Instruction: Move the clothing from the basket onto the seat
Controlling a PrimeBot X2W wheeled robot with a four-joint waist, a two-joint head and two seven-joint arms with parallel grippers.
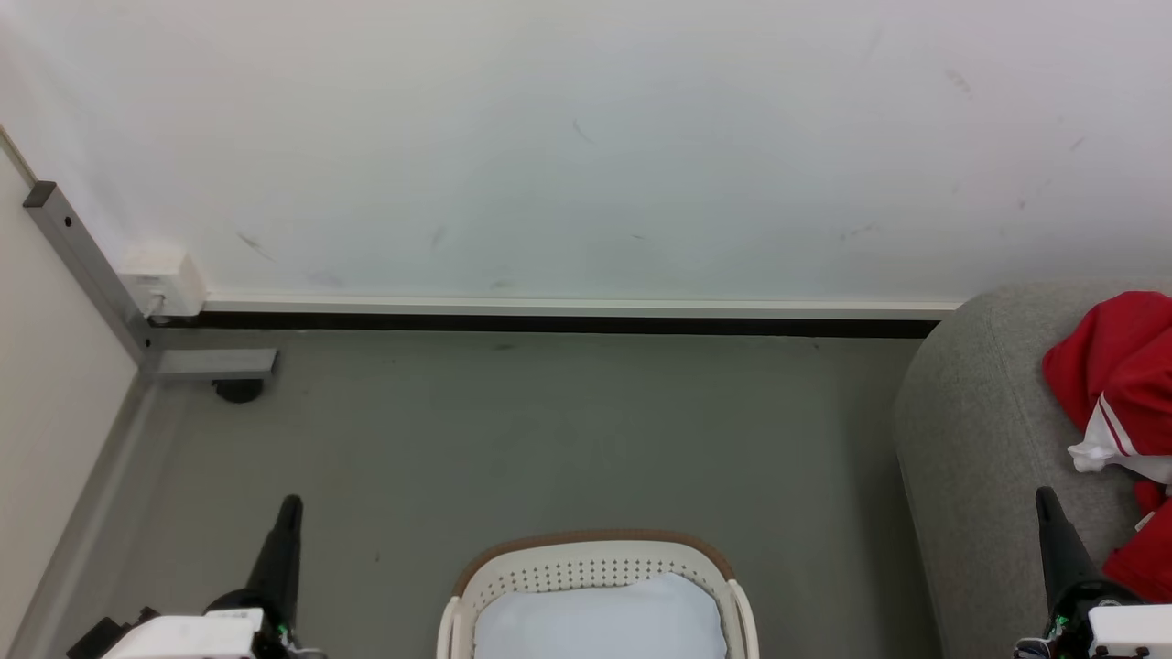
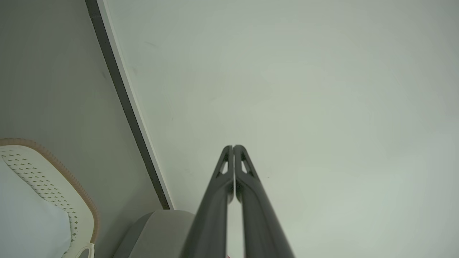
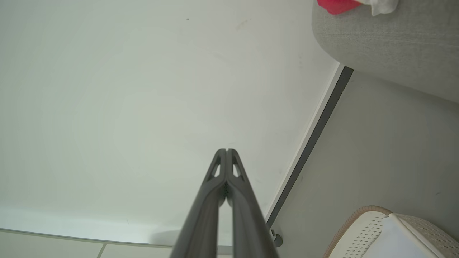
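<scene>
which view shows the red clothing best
The head view: the clothing lies bunched on the seat at the right edge, red with white striped trim. The right wrist view catches just a red and white scrap at its top edge; the left wrist view, at most a red speck.

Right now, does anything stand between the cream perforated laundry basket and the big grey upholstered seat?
Nothing visible: bare grey floor separates the oval cream-white perforated plastic basket from the light grey fabric seat, where red, white-trimmed clothing already lies.
</scene>
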